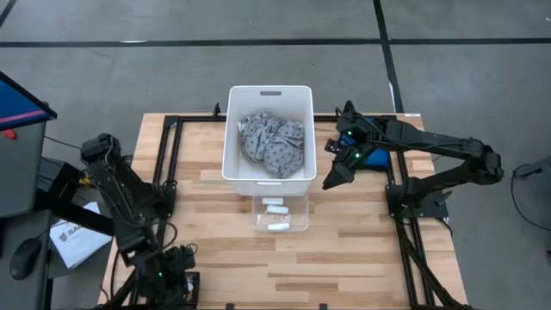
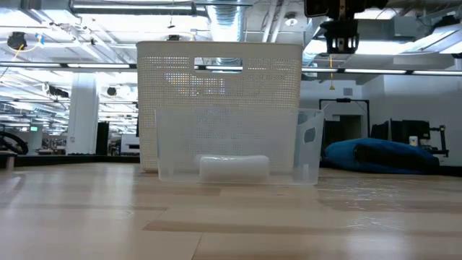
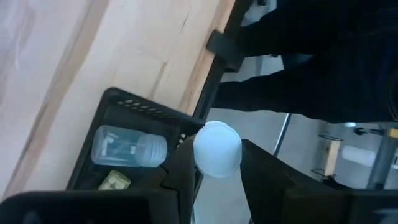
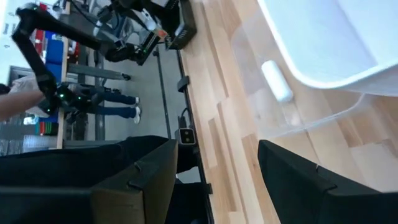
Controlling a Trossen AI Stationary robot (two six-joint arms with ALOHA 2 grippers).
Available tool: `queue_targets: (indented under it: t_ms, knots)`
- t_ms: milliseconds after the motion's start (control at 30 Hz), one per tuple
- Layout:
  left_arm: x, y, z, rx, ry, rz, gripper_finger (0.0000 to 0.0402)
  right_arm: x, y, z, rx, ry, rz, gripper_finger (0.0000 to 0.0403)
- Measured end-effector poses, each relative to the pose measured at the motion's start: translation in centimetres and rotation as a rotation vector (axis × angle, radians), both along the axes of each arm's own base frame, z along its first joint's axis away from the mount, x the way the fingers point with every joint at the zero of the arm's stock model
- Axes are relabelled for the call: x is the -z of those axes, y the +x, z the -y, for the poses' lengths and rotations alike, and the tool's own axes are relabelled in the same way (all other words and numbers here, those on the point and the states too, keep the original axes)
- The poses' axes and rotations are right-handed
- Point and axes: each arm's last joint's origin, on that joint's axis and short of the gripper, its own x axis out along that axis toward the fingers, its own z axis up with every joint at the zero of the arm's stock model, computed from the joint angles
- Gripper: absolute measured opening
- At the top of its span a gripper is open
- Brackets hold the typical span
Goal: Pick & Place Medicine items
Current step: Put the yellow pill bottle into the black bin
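- Bin (image 1: 232, 129) of white plastic, rectangular with a slotted handle, sits mid-table in the high view; crumpled grey patterned cloth (image 1: 272, 145) fills it. Touching its near side is a clear tray (image 1: 302, 215) holding three white cylinders (image 1: 275, 205), short and rounded, lying side by side. Right gripper (image 1: 331, 179) hangs just beside the bin's right wall, above a blue pouch (image 1: 372, 158); left gripper (image 1: 169, 280) is folded back at the table's near-left corner. Table (image 1: 344, 250) is pale wood planks
- Low view: the bin's wall (image 2: 216, 87) is finely perforated; the clear tray stands in front, a white cylinder (image 2: 234, 167) lying flat inside. The pouch (image 2: 382, 155) lies soft and rumpled to the right; the right gripper (image 2: 339, 45) hangs high above it
- Left wrist view: a white rounded thing (image 3: 217, 149) sits between the dark fingers (image 3: 180, 168), which appear closed on it; a small clear bottle (image 3: 127, 147) lies in a black holder (image 3: 112, 102)
- Right wrist view: its fingers (image 4: 149, 174) stand wide apart, holding nothing; beyond them a white cylinder (image 4: 277, 81) lies in the clear tray by the bin's smooth rim (image 4: 323, 62)
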Motion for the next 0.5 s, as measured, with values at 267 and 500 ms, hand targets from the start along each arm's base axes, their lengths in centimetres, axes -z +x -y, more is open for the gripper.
queue_targets:
  t_ms: [267, 500]
  knots:
    - [2.5, 0.1, 1.1, -0.031, 0.111, -0.037, 0.0105, 0.6, 1.4, -0.1, 0.002, 0.017, -0.004, 0.022]
    - [4.2, 0.4, 1.4, -0.076, 0.175, -0.079, 0.0105, 1.6, 2.7, -0.8, -0.03, 0.035, -0.036, 0.022]
